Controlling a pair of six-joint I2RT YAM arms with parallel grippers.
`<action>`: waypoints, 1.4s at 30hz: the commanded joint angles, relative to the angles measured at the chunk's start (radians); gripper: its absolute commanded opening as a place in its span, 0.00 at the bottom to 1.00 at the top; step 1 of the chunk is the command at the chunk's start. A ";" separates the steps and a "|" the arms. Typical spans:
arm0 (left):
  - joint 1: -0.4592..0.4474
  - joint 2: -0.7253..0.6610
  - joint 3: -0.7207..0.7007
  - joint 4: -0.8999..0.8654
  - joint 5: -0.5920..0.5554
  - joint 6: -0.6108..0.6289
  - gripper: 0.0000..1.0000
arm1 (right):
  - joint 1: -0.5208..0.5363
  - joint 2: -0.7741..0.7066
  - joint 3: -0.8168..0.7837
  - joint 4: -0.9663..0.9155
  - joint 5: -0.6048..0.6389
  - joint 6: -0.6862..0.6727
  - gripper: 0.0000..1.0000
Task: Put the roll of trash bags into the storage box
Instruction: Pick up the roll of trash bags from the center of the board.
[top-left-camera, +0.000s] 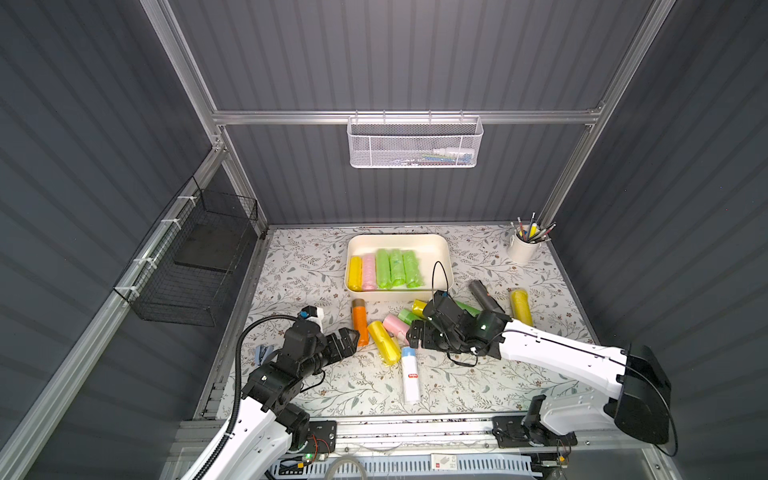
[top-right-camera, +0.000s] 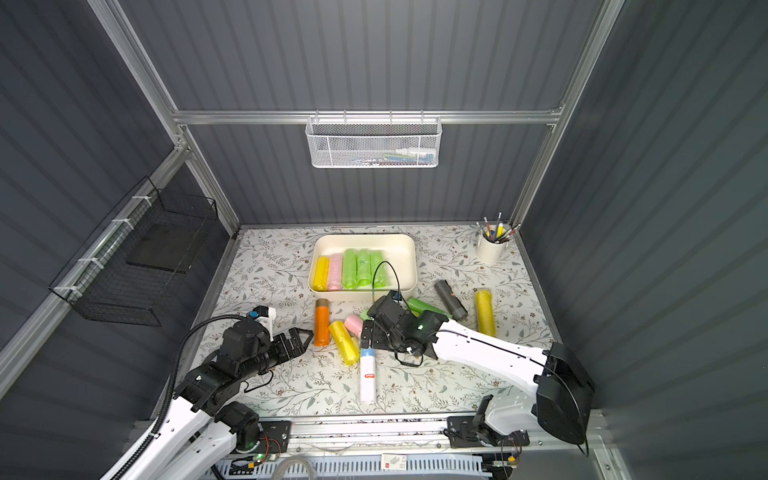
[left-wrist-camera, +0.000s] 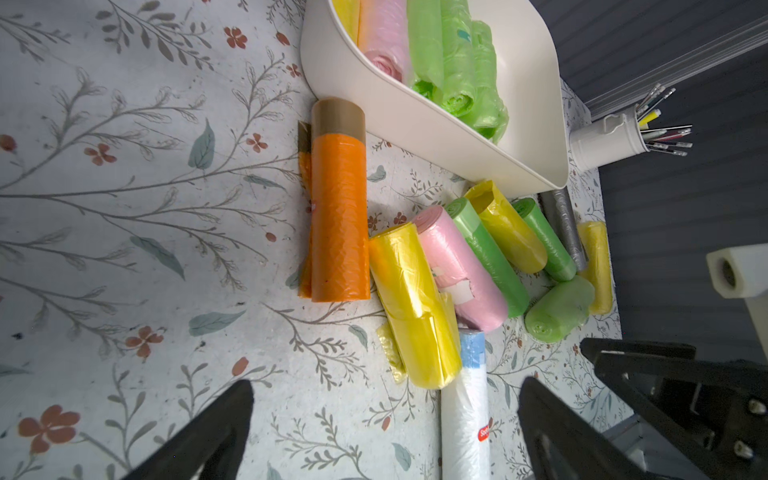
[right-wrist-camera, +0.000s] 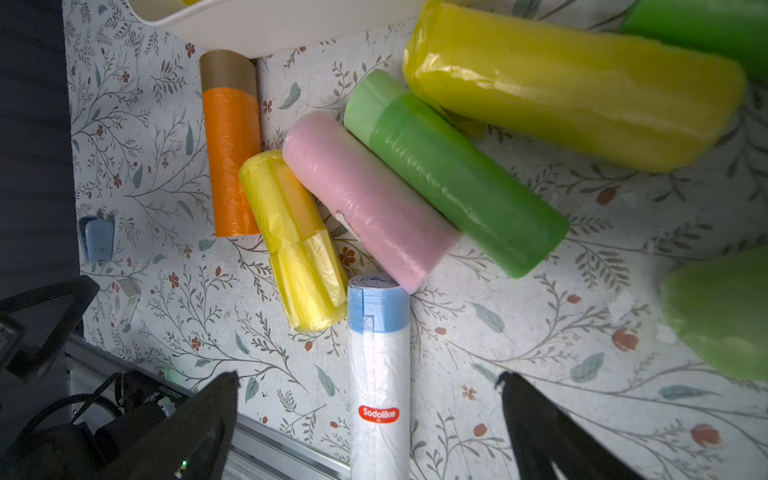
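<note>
Right gripper (right-wrist-camera: 368, 379): jaws wide apart, nothing held. In the right wrist view the white Sodolike trash-bag roll (top-left-camera: 410, 376) lies flat on the floral table (top-left-camera: 311, 266), directly between its fingers. Storage box (top-left-camera: 444, 266) stands well beyond. Left gripper (left-wrist-camera: 386, 382): jaws apart, empty.

A long roll (right-wrist-camera: 379, 374) lies on the table (right-wrist-camera: 540, 332) under the right claw (right-wrist-camera: 368, 378), in line between its fingers (right-wrist-camera: 199, 415). Just beyond the claw several rolls (right-wrist-camera: 361, 195) lie side by side, touching. Past them stands the storage box (top-left-camera: 428, 249), five rolls (top-left-camera: 384, 268) in a row inside. The left claw (top-left-camera: 353, 334) is beside the outermost roll (top-left-camera: 360, 322).
</note>
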 joint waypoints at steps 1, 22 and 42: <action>0.008 -0.002 -0.025 0.048 0.080 -0.039 1.00 | 0.005 0.013 -0.003 -0.007 -0.021 0.016 0.93; 0.008 -0.040 -0.011 -0.039 0.084 -0.042 1.00 | 0.068 0.154 -0.009 0.008 -0.182 0.000 0.71; 0.008 -0.040 0.005 -0.090 0.059 -0.027 1.00 | 0.096 0.271 -0.047 0.070 -0.233 0.062 0.61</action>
